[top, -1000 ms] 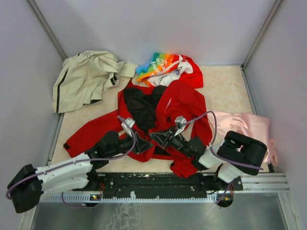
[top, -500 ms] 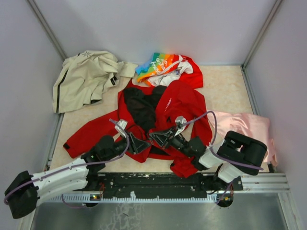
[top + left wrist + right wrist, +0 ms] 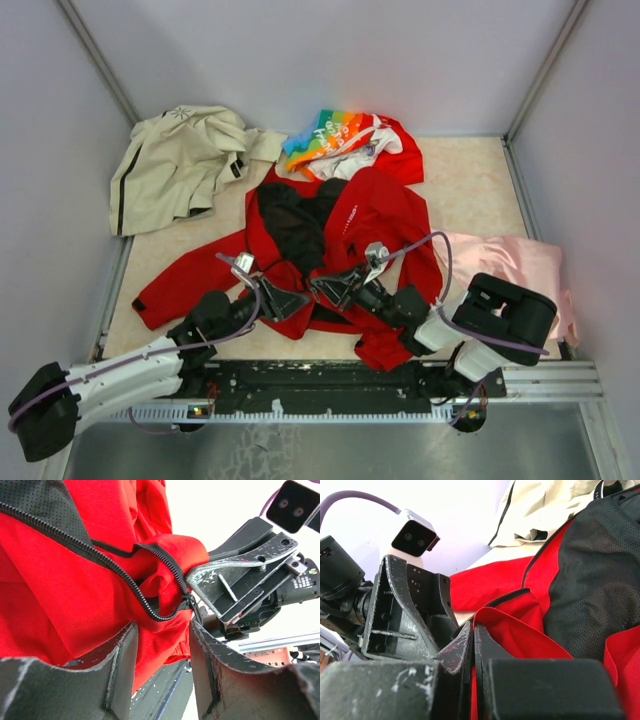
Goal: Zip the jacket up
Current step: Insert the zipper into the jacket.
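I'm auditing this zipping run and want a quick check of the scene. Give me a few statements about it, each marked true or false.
1. The right gripper is shut on the jacket at its edge by the zipper. True.
2. The left gripper is clamped on a sleeve. False: its fingers stand apart, close to the zipper edge.
3. The jacket is zipped up to the collar. False: it lies open, with the black lining showing.
4. A beige jacket lies at the far left of the table. True.
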Controlling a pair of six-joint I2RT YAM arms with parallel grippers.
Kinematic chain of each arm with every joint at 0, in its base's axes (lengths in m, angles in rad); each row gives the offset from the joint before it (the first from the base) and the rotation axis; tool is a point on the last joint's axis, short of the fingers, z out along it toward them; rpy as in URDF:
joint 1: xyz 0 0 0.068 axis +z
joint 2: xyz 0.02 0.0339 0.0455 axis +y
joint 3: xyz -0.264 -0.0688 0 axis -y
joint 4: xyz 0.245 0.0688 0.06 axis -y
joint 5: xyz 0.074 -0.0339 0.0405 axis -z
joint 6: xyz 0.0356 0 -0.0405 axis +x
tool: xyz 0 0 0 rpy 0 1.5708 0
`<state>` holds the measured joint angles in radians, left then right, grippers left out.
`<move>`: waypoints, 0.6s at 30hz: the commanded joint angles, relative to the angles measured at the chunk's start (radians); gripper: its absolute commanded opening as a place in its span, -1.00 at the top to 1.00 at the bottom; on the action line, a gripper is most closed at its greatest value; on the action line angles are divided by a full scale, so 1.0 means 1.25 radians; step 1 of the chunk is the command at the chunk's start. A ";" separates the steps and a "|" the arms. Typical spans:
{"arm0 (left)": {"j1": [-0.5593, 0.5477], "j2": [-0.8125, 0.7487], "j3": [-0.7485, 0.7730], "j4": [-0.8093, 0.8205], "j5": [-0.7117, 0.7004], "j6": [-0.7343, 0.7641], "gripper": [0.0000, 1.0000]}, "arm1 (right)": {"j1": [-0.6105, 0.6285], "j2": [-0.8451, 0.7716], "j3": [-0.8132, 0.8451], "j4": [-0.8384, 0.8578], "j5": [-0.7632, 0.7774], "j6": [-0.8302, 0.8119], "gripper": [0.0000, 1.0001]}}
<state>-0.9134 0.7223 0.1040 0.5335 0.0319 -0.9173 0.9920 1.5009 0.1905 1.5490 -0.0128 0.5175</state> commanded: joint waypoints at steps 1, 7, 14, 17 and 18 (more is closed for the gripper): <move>0.007 -0.020 -0.014 0.060 -0.020 -0.030 -0.02 | 0.003 0.006 0.001 0.140 0.011 -0.009 1.00; 0.013 0.013 -0.013 0.101 -0.006 -0.041 -0.01 | 0.005 0.011 0.002 0.140 0.011 -0.010 1.00; 0.023 0.071 -0.015 0.163 0.014 -0.058 0.13 | 0.008 0.016 0.004 0.140 0.010 -0.010 1.00; 0.027 0.082 -0.018 0.175 0.019 -0.063 0.27 | 0.010 0.017 0.001 0.140 0.009 -0.009 1.00; 0.028 0.085 -0.019 0.177 0.020 -0.065 0.33 | 0.011 0.018 0.001 0.140 0.009 -0.010 1.00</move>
<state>-0.8875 0.8181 0.0963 0.6769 0.0368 -0.9806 0.9955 1.5150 0.1905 1.5570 -0.0128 0.5175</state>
